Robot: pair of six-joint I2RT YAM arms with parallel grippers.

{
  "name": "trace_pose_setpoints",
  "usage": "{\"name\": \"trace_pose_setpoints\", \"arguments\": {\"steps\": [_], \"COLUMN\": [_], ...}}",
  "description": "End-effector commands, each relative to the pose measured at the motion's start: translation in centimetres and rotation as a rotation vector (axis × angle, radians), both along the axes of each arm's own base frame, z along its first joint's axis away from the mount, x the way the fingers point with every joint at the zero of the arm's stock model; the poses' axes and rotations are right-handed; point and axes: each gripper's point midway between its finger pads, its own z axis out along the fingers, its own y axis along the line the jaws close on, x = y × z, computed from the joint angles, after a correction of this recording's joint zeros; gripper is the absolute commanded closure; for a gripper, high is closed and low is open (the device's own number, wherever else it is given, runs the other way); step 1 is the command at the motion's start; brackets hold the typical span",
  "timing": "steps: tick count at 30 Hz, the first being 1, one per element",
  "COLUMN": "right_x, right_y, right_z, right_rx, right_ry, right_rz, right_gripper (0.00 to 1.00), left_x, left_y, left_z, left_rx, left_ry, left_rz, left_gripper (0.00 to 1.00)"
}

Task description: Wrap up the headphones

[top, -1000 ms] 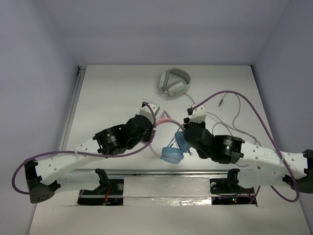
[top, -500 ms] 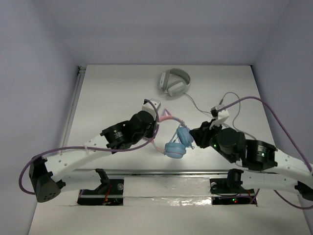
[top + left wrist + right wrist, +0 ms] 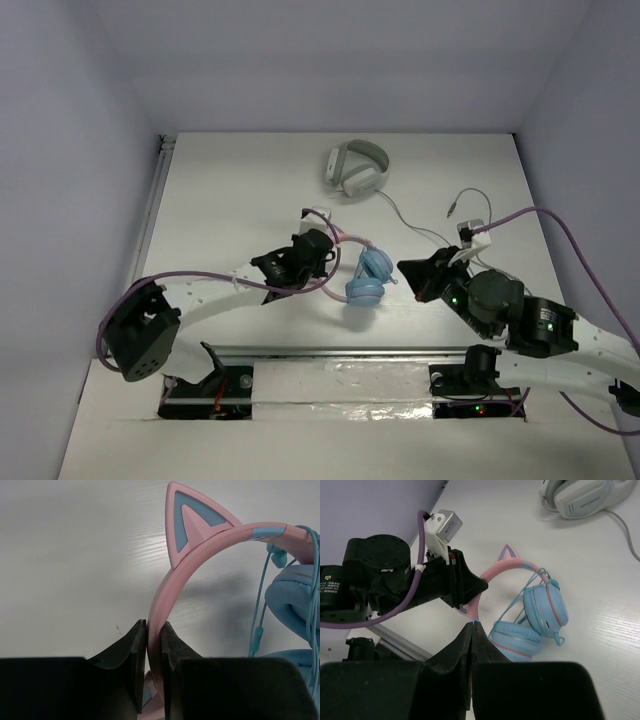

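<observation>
The headphones (image 3: 366, 280) are held above mid-table, with a pink cat-ear headband (image 3: 200, 555) and two light-blue ear cups (image 3: 545, 605). The thin light-blue cable (image 3: 260, 605) runs in loops over the cups. My left gripper (image 3: 330, 248) is shut on the headband, which is pinched between both pads in the left wrist view (image 3: 154, 625). It also shows in the right wrist view (image 3: 479, 586). My right gripper (image 3: 402, 267) is shut, its tips (image 3: 473, 624) a short way right of the cups. I see no cable leading to the tips.
White-grey headphones (image 3: 357, 168) lie at the back, also in the right wrist view (image 3: 585, 495). Their grey cable (image 3: 430, 235) trails right past my right arm. A metal rail (image 3: 340, 352) runs along the near edge. Walls close in the left, right and back.
My right gripper has drawn back to the right, away from the ear cups. My left gripper has carried the headphones a little to the right and further back, still gripping the headband.
</observation>
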Motion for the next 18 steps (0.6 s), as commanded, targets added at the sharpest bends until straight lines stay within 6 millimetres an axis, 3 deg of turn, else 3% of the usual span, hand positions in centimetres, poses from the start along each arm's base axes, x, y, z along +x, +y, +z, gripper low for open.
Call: {"name": "trace_pose_setpoints", "arguments": {"steps": [1,5,9,14,18], "right_x": [0.7,0.7,0.4,0.3,0.2], "right_y": [-0.1,-0.3,-0.8,-1.7,-2.6], "right_z": [0.8,0.9,1.5,2.4,3.8], "right_rx": [0.079,0.118,0.145,0.160,0.186], "right_ry": [-0.011,-0.011,-0.015,-0.024,-0.039], "right_rz": [-0.054,-0.061,-0.057,-0.068,-0.074], "right_gripper": [1.00,0.99,0.98,0.98,0.95], "left_x": [3.3,4.2,4.9,5.5,5.3], "left_y": [-1.2,-0.3,0.4,1.2,2.1], "left_z": [3.0,1.2,-0.5,-0.8,0.3], "left_rx": [-0.180,-0.162,-0.132,-0.120,-0.122], "left_ry": [-0.111,-0.113,-0.096,-0.100,-0.124], "left_rz": [0.093,0.131,0.155,0.184,0.206], "left_gripper": [1.00,1.00,0.84,0.73,0.63]}}
